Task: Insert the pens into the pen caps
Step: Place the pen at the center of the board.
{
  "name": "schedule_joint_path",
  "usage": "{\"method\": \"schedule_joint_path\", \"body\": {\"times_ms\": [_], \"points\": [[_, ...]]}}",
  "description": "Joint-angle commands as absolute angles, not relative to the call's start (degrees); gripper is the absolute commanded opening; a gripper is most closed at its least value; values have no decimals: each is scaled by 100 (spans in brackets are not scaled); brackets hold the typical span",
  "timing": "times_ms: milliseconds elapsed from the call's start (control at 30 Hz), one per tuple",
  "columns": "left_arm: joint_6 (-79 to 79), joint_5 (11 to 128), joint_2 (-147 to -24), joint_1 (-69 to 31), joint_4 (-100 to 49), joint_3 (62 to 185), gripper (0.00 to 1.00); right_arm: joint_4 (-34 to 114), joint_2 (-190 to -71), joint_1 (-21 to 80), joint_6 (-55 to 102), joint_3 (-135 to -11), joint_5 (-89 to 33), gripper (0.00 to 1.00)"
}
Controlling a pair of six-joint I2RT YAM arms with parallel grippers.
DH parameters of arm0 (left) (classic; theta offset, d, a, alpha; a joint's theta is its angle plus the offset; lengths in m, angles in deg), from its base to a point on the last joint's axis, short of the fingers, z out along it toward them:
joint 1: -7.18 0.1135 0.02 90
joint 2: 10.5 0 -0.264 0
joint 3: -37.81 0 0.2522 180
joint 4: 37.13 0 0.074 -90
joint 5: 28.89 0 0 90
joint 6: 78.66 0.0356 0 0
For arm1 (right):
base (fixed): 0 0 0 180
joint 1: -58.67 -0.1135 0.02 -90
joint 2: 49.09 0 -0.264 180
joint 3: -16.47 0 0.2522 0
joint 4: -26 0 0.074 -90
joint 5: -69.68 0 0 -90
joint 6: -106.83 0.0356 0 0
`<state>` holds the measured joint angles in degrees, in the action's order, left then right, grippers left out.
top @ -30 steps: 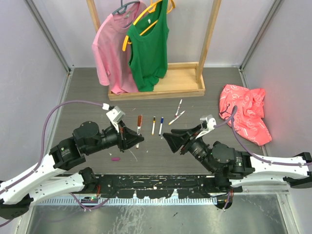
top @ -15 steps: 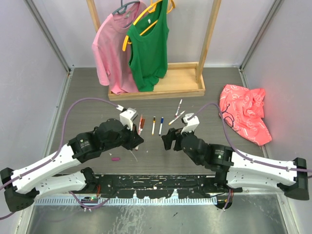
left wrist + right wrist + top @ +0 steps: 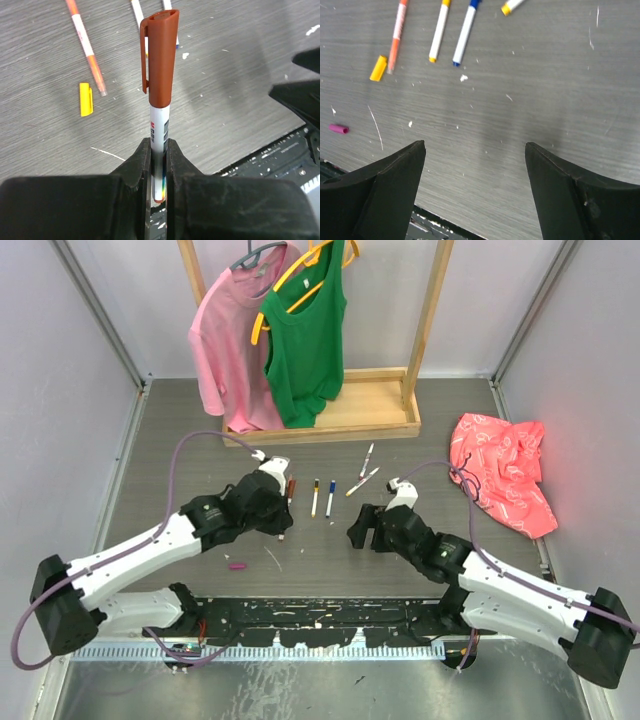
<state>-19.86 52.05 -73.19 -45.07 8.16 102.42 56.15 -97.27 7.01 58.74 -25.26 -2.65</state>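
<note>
My left gripper (image 3: 159,150) is shut on the white barrel of a pen with a brown cap (image 3: 160,55) on its far end, held above the table. In the top view the left gripper (image 3: 278,508) sits just left of the pen row. Below it lie an uncapped orange pen (image 3: 86,47) and a loose yellow cap (image 3: 86,99). My right gripper (image 3: 475,150) is open and empty above bare table, right of the row in the top view (image 3: 358,532). A yellow-ended pen (image 3: 439,32), a blue pen (image 3: 465,32) and a magenta cap (image 3: 339,129) lie on the table.
Two more pens (image 3: 364,472) lie further back on the table. A wooden clothes rack (image 3: 330,420) with a pink shirt and a green top stands at the back. A red cloth (image 3: 505,475) lies at the right. A black rail (image 3: 320,625) runs along the near edge.
Both arms have stretched out lower over the table. My left gripper has moved lower with the brown-capped pen. My right gripper has dropped closer to the table.
</note>
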Motion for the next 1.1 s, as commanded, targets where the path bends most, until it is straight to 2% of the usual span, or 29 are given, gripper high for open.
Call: {"method": "schedule_joint_path", "body": {"times_ms": [0,433,733,1067], "points": [[-2097,5128,-7773,-4261,457,10600,2,5383,-9271,751,6368,-2174,-689,86],[-1781,5526,-9298,-3051,585,11021,0,5803,-8641,751,6543,-1953,-654,86],[-1369,5549,-10425,-2574,1035,11711,0,5822,-8668,751,6558,-1937,-723,86],[-1188,5586,-10987,-2272,1031,11830,1,5821,-8638,751,6513,-1874,-980,86]]}}
